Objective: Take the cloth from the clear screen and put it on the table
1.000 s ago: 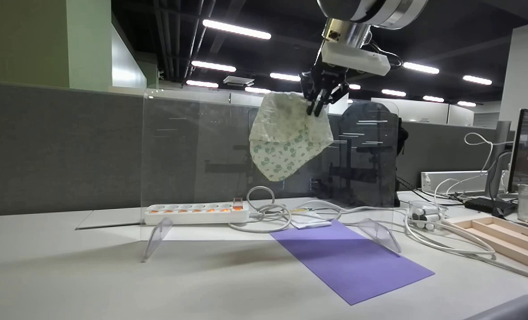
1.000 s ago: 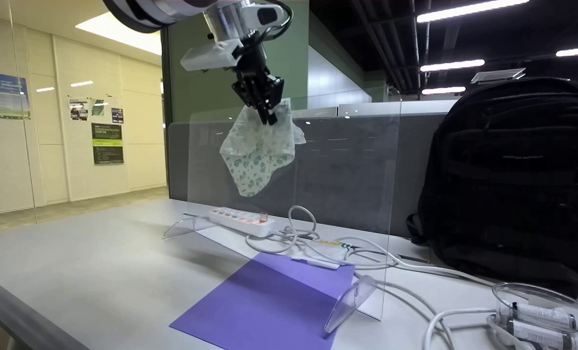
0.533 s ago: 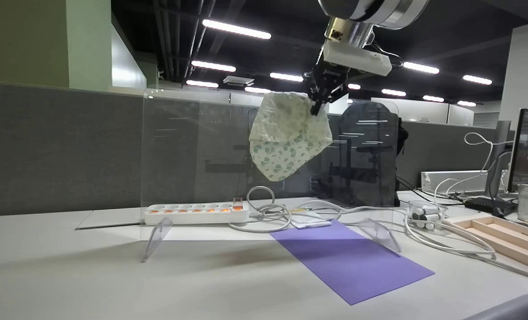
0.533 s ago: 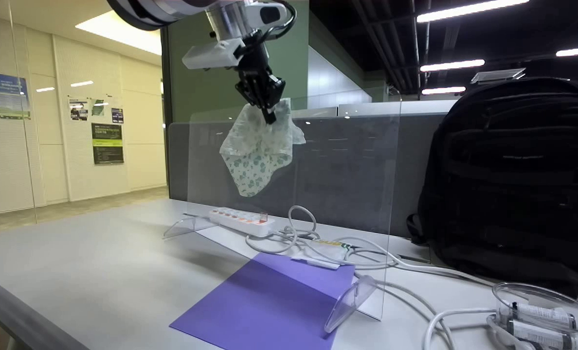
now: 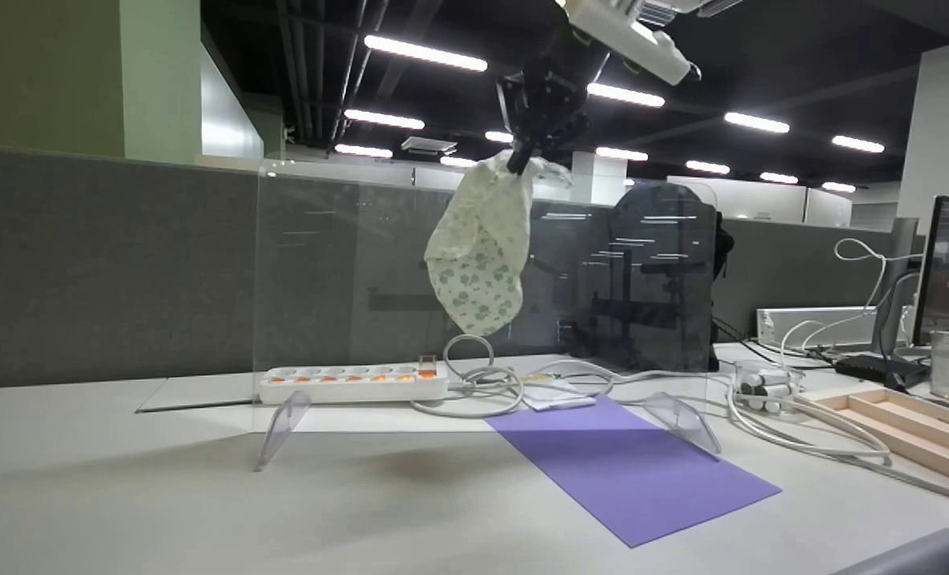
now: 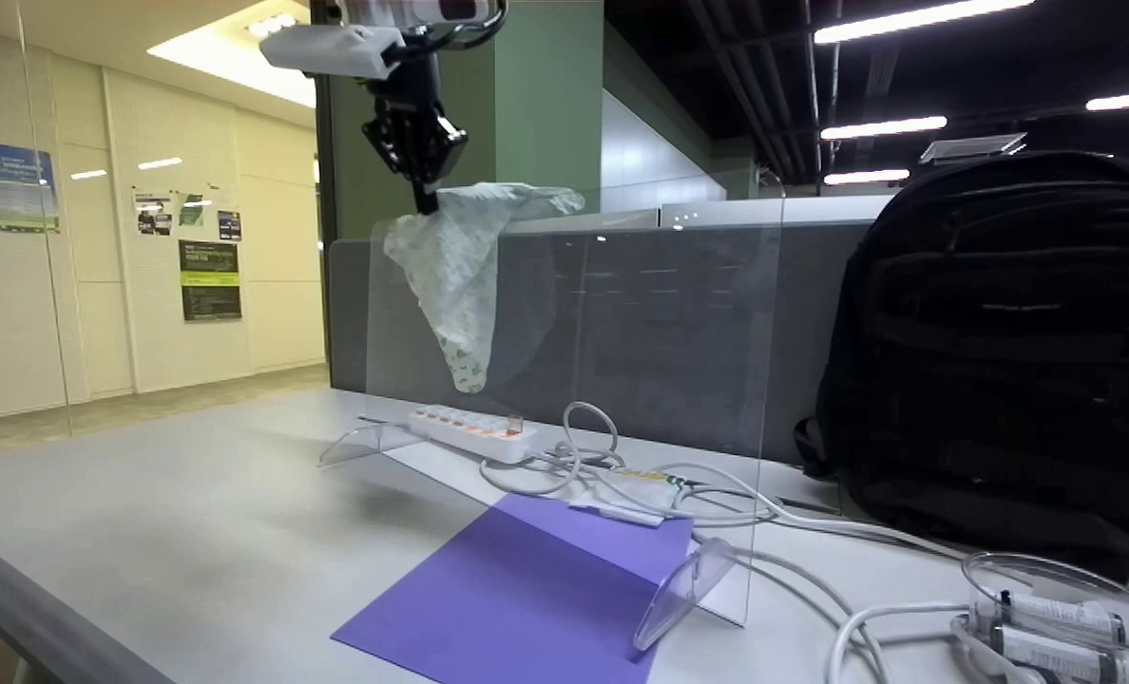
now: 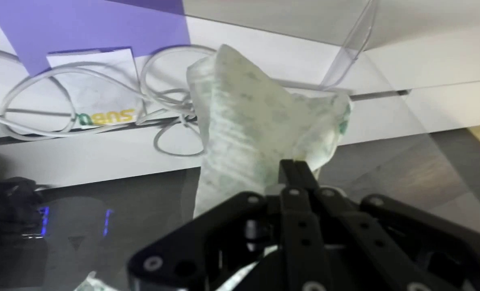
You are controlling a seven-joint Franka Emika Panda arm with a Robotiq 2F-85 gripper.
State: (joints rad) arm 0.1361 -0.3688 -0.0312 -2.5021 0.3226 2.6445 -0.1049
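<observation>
At the top edge of the upright clear screen (image 5: 339, 271), one cloth (image 5: 478, 255) printed with green leaves hangs below the hand (image 5: 518, 166), which is clenched, its fingertips (image 6: 426, 199) pinching the fabric close to its upper end. The cloth's narrow lower end dangles well above the bench (image 5: 163, 495), while in an exterior view an upper flap (image 6: 526, 198) juts out above the screen's top edge; whether it touches the screen cannot be told. Two clear feet (image 5: 285, 425) support the screen, one at each end. One purple sheet (image 5: 634, 479) passes under the screen's lower edge, beside one foot, and one printed white paper (image 7: 98, 87) overlaps its rear edge. One white power strip (image 5: 355, 390) lies behind the screen near the other foot, next to several looped cables (image 6: 907, 609). One black backpack (image 6: 1002, 380) stands behind the screen's end nearest the purple sheet, with one clear beaker (image 6: 989, 606) near it holding at least two labelled cylinders (image 6: 1063, 617). A broad stretch of bench top opens before the screen, to the side of the purple sheet; the bench's back edge runs along a gray partition (image 5: 107, 263).
</observation>
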